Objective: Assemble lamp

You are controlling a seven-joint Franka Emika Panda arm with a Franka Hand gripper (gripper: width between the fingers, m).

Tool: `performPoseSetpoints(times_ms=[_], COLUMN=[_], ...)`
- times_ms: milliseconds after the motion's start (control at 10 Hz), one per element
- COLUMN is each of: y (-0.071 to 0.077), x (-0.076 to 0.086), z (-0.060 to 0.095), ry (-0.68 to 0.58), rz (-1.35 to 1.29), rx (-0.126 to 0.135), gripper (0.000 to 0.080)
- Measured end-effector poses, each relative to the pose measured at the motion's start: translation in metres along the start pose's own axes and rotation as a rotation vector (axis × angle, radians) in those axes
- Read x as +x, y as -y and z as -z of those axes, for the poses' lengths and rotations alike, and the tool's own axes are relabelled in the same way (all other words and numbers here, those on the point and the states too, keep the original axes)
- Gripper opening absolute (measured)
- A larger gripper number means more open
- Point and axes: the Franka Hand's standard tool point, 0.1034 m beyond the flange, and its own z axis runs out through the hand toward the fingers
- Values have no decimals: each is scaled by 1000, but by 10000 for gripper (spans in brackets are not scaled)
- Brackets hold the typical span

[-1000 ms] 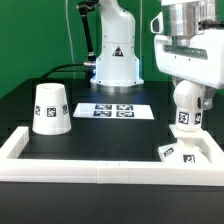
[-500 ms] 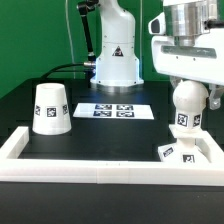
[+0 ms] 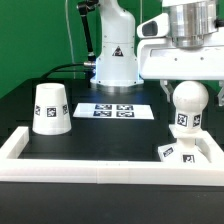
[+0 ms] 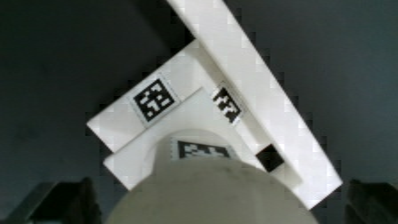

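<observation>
The round white bulb (image 3: 187, 103) stands upright with its neck on the flat square base (image 3: 172, 153), at the exterior view's right, in the corner of the white frame. My gripper (image 3: 188, 82) is just above the bulb's top, open, with its fingers clear of the bulb on both sides. In the wrist view the bulb (image 4: 210, 185) fills the foreground, the tagged base (image 4: 157, 105) lies beneath it, and my dark fingertips (image 4: 68, 203) stand apart at either side. The tapered shade (image 3: 51, 108) stands alone at the exterior view's left.
A white rail-like frame (image 3: 95, 171) runs along the front and both sides of the black table. The marker board (image 3: 115, 110) lies at the back centre, in front of the robot's white pedestal (image 3: 116, 62).
My gripper has let go of the bulb and opened wider. The bulb stays upright on the base.
</observation>
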Motion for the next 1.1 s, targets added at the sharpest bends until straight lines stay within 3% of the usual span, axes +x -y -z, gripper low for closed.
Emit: performPoseSetpoints(times_ms=[600,1100], y=[-1,-4], x=[7,9], z=[5,5], ry=[-20,-13], rz=[724,1021], rx=[-49,-63], gripper=[698,698])
